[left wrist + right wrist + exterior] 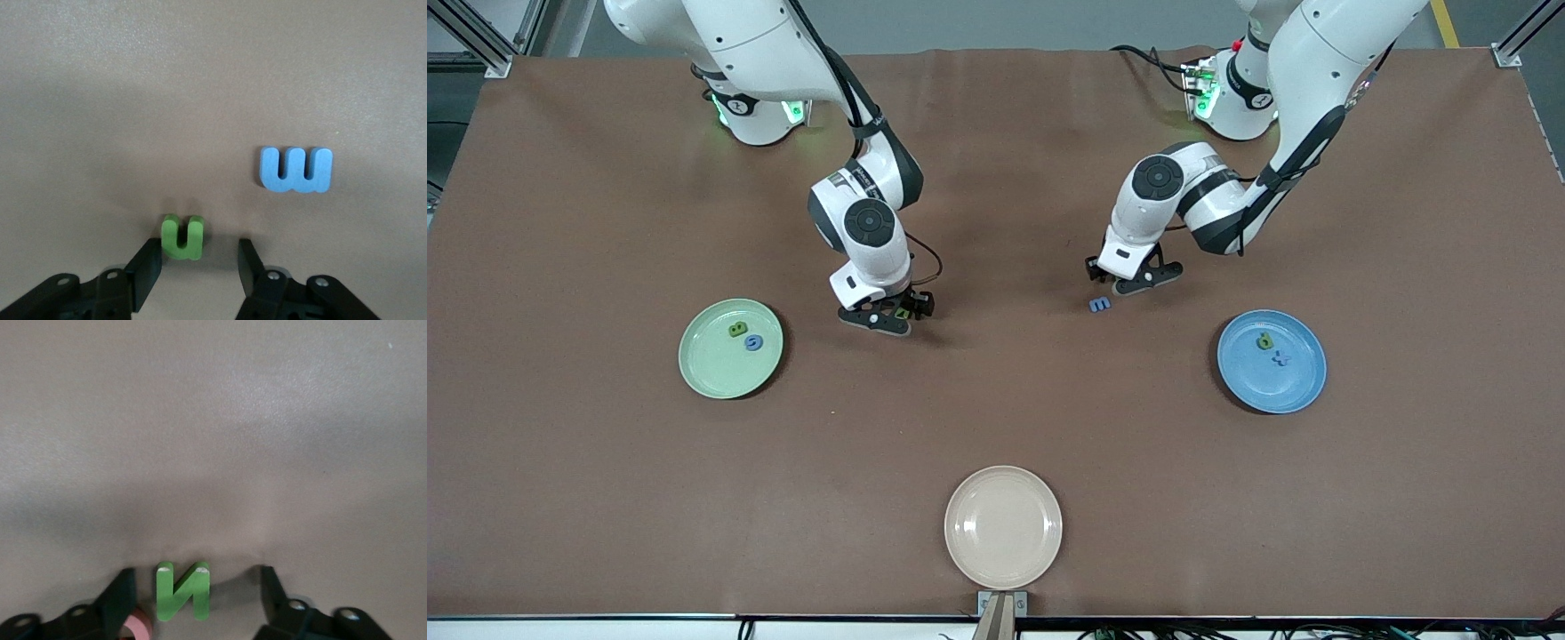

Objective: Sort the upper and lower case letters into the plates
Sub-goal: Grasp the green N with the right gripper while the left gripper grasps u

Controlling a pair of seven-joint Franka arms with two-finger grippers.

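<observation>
Front view: both arms reach down mid-surface. We see the right hand (887, 316) low over a green N (182, 590), released, fingers spread either side of the letter, neither touching it. A pink bit (137, 627) shows by one finger, too hidden to name.

The left hand (1129, 283) is also released, low over a green u (181, 237) that lies flat between its fingers, closer to one finger than the other. A blue m-or-w letter (1100, 304) lies apart from the u, at about 7 o'clock of the left hand in the front view.

The pale green plate (703, 373) sits at 9 o'clock of the right hand and holds two letters. The blue plate (1280, 396) sits at 4 o'clock of the left hand, also with two letters. A cream plate (1003, 526) sits at 6 o'clock on the surface (605, 489).

We judge that the step is grasping, one letter per hand. To do it well:
- Centre the left hand on the u before clenching, or the nearer finger may shove it sideways.
- Get the fingertips down to the surface; these letters are thin.
- Clench across flat sides, not the angled strokes.
- Lift straight up, clear of the blue letter.
</observation>
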